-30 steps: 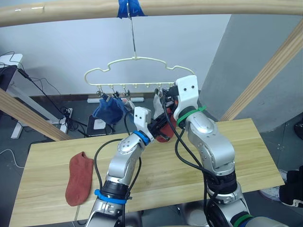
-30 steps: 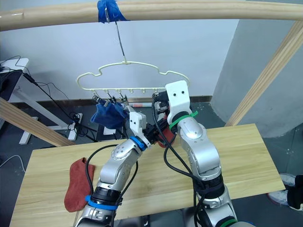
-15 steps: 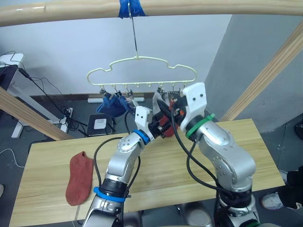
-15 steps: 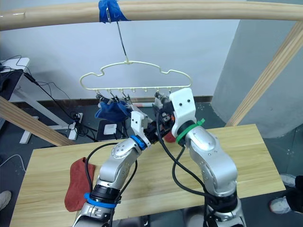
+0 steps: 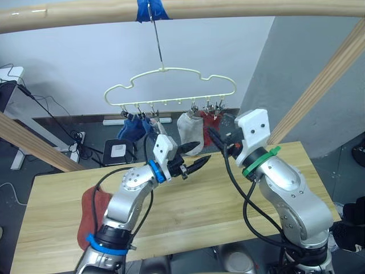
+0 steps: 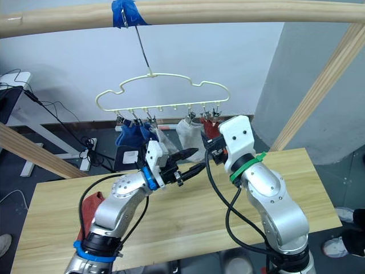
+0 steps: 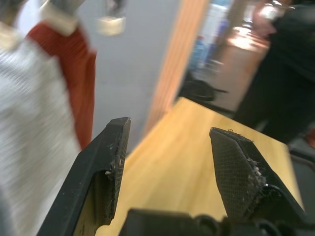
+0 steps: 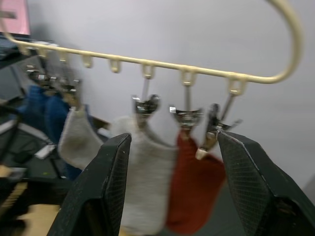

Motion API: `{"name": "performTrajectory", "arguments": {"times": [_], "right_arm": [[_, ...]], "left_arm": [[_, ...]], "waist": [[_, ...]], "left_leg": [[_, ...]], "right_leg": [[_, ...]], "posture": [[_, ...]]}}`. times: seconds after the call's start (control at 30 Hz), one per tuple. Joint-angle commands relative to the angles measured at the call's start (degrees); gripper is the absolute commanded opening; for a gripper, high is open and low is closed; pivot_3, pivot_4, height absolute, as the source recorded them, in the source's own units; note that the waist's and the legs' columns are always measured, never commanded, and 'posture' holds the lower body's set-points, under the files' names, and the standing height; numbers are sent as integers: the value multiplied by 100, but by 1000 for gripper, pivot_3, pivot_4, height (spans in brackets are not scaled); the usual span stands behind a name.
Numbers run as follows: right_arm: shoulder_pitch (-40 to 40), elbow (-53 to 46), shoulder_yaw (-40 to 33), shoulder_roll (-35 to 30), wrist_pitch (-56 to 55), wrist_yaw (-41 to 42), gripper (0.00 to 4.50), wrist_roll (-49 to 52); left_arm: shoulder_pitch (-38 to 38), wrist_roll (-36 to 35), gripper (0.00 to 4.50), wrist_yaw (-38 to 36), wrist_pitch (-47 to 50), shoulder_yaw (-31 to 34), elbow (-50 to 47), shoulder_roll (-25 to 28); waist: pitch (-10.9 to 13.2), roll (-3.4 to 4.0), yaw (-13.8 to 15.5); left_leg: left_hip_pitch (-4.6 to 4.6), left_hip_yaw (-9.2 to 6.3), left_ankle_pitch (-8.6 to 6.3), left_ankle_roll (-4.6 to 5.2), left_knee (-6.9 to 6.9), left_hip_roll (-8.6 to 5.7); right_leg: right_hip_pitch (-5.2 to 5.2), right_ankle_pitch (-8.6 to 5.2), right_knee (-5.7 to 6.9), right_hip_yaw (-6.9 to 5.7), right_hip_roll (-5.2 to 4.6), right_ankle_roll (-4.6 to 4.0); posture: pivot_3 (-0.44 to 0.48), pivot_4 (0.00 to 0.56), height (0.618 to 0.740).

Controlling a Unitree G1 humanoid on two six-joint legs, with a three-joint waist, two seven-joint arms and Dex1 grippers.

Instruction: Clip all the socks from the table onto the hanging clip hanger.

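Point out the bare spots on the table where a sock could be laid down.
The table is bare right of the right gripper, and along the near edge between the arms. The left end is taken by the red sock. It is crowded under the hanger, by the left gripper.

— How is the scene lit?
— Even, soft indoor light is seen; only faint shadows are cast on the table (image 5: 228, 194).
— And sharpness?
— Head views are rendered crisply. Wrist views are blurred (the socks (image 8: 147, 182) especially), and a bright glare is noted in the left wrist view's background.
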Motion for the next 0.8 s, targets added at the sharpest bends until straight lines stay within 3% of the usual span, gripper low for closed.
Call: {"name": "performTrajectory", "arguments": {"times": [0.03,0.13,0.23,0.67,0.8], "right_arm": [[-89,183,-120,94,-210,-238,2886,-162],[-129,366,-168,179,-252,-347,2512,-199],[-174,492,-178,218,-277,-404,1657,-259],[-450,1291,-62,407,-530,-582,1657,-469],[-588,1592,-101,464,-773,-627,1657,-577]], "left_arm": [[-110,-621,2835,-328,410,350,-660,374],[-228,-737,2887,-336,580,480,-766,585],[-290,-785,2887,-309,667,518,-833,677],[-509,-914,2887,-312,799,599,-942,852],[-639,-1343,2887,-368,1070,743,-1088,903]], "waist": [[1,1,-2],[3,3,1],[5,3,1],[5,3,8],[5,3,10]], "left_leg": [[0,-1,0,0,0,1],[0,-1,0,0,0,1],[-1,2,0,0,-1,0],[3,5,0,0,-39,-1],[3,5,1,-1,-55,0]], "right_leg": [[0,0,0,-1,0,0],[0,-1,0,-1,0,1],[0,-1,-5,2,0,1],[-9,7,-13,3,-3,-14],[-12,14,-21,2,-3,-26]], "posture": [[-271,274,740],[-252,272,740],[-246,271,740],[-240,263,740],[-236,261,740]]}}
